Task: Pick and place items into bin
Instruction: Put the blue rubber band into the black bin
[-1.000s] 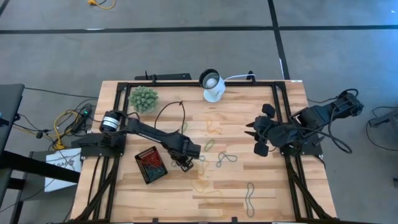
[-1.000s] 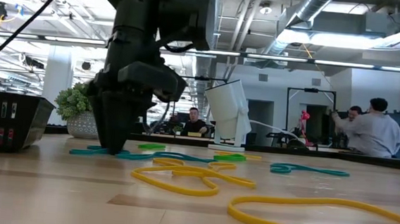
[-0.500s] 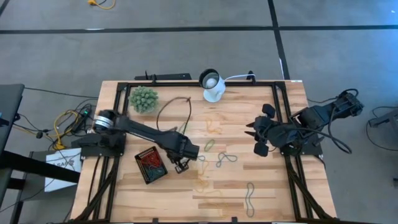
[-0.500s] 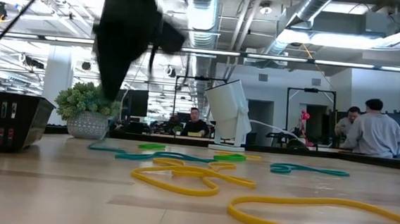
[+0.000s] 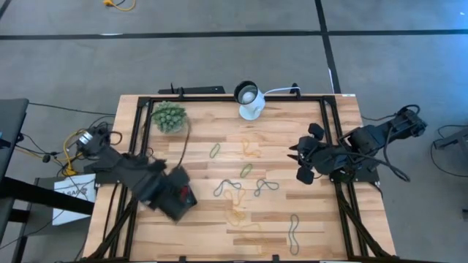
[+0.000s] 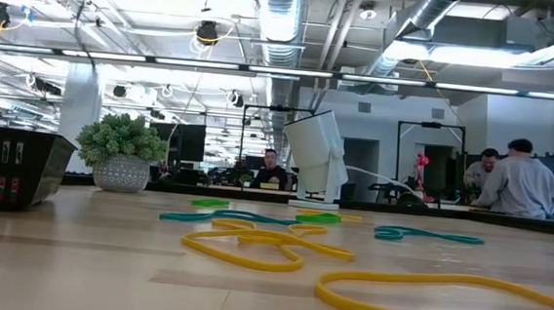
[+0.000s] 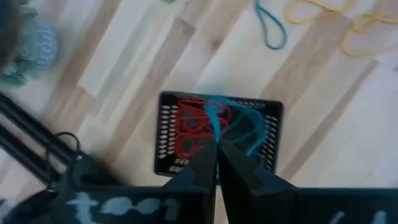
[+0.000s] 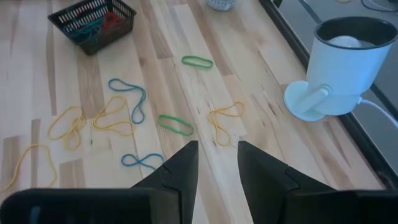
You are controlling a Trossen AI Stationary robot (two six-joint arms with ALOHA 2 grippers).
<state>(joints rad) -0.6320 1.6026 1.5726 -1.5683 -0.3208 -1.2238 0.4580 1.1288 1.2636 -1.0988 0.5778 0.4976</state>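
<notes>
Holding red and teal bands (image 7: 205, 124), black bin (image 7: 273, 109).

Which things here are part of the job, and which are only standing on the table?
Part of the job:
- rubber bands lying on the wood
- black bin
- left gripper, shut on a teal band above the bin
- right gripper, open, waiting

Only standing there:
- white lamp
- plant ball

Left claw (image 7: 216, 163) pinched closed; right claw (image 8: 217, 163) apparently open, idle.
</notes>
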